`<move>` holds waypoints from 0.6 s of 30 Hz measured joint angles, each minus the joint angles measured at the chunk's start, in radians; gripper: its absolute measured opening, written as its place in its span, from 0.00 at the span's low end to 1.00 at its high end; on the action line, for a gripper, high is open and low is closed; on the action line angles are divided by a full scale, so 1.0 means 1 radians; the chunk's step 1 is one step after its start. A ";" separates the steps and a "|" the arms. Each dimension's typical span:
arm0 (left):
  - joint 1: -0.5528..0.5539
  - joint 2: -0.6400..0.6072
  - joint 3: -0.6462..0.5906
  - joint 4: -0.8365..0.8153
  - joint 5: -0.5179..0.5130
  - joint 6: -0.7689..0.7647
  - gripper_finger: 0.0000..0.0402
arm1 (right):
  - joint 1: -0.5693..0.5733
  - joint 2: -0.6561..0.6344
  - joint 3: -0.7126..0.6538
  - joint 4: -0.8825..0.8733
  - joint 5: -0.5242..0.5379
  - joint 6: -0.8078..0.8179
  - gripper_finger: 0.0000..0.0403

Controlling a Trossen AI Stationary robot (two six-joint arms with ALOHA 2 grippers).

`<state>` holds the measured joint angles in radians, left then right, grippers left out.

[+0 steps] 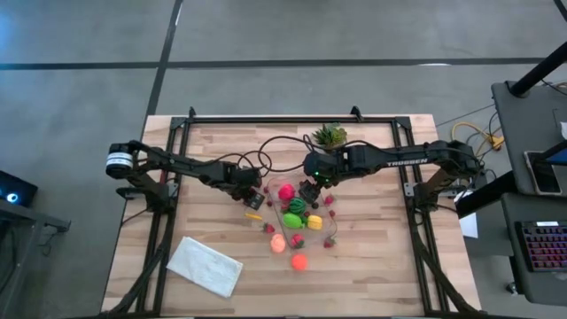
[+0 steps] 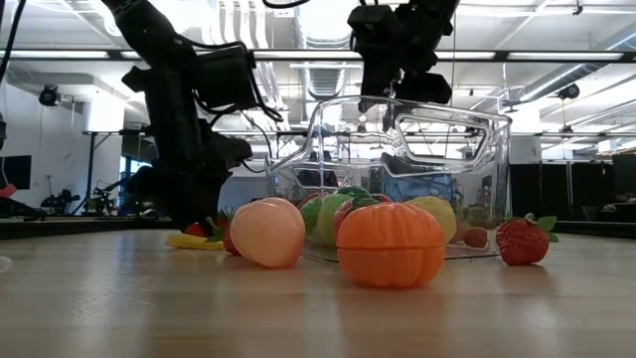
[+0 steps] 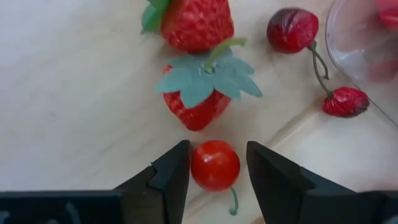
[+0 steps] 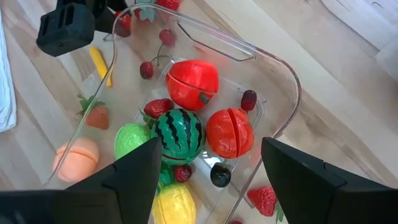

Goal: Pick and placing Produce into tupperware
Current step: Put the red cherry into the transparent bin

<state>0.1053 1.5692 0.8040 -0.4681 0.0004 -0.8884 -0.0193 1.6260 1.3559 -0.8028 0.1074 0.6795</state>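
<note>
Currently catalogued, from the tabletop's left edge toward its right:

Item 1, white cloth point(image 1: 205, 266): lying near the front-left corner, well apart from the work and playing no part.

Item 2, left gripper point(image 3: 217, 165): working just left of the tupperware, near the tabletop's middle. Its fingers point(image 3: 168, 171) are bracketing a small red cherry point(image 3: 214, 164), one on each side and narrowing, though whether they are pressing it yet cannot be told. Handling advice: finish the squeeze across the round body, not the thin stem trailing beneath, since a small smooth ball is likely to squirt out of an off-centre pinch. A leafy strawberry point(image 3: 198, 93) is sitting just beyond the cherry, so lifting straight up should avoid dragging it.

Item 3, tupperware point(image 4: 283, 84): standing near the tabletop's middle, clear-walled, already holding a striped watermelon point(image 4: 178, 135), two red fruits, a lime-green one and a yellow one. The cherry needs to clear the rim before release.

Item 4, loose produce: a peach point(image 2: 266, 232) and an orange piece point(image 2: 391, 244) are lying in front of the container, toward the front edge.

Item 5, right gripper point(image 4: 208, 180): hovering over the tupperware, fingers apart and holding nothing; the incoming arm should be keeping clear of it.
</note>
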 joint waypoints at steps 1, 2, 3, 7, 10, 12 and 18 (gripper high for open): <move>-0.004 0.000 0.000 -0.002 0.000 -0.006 0.36 | 0.000 0.000 -0.001 0.000 0.000 0.000 0.67; -0.008 0.000 0.000 -0.002 0.000 -0.016 0.36 | 0.000 0.000 -0.002 0.000 0.000 0.000 0.67; -0.011 -0.001 -0.001 -0.003 0.000 -0.019 0.36 | 0.000 0.000 -0.003 -0.001 0.000 -0.001 0.67; -0.019 -0.001 -0.002 -0.004 -0.001 -0.021 0.35 | 0.000 0.000 -0.004 0.000 0.000 -0.004 0.66; -0.020 -0.001 -0.002 -0.006 -0.001 -0.021 0.32 | 0.000 0.000 -0.004 0.000 0.003 -0.009 0.66; -0.020 -0.001 -0.002 -0.009 0.004 -0.021 0.29 | 0.000 0.000 -0.004 0.000 0.008 -0.011 0.66; -0.022 -0.002 -0.002 -0.007 0.018 -0.022 0.23 | 0.000 0.000 -0.004 0.000 0.009 -0.011 0.66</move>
<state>0.0830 1.5677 0.8017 -0.4751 0.0183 -0.9100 -0.0193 1.6260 1.3514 -0.8029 0.1165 0.6689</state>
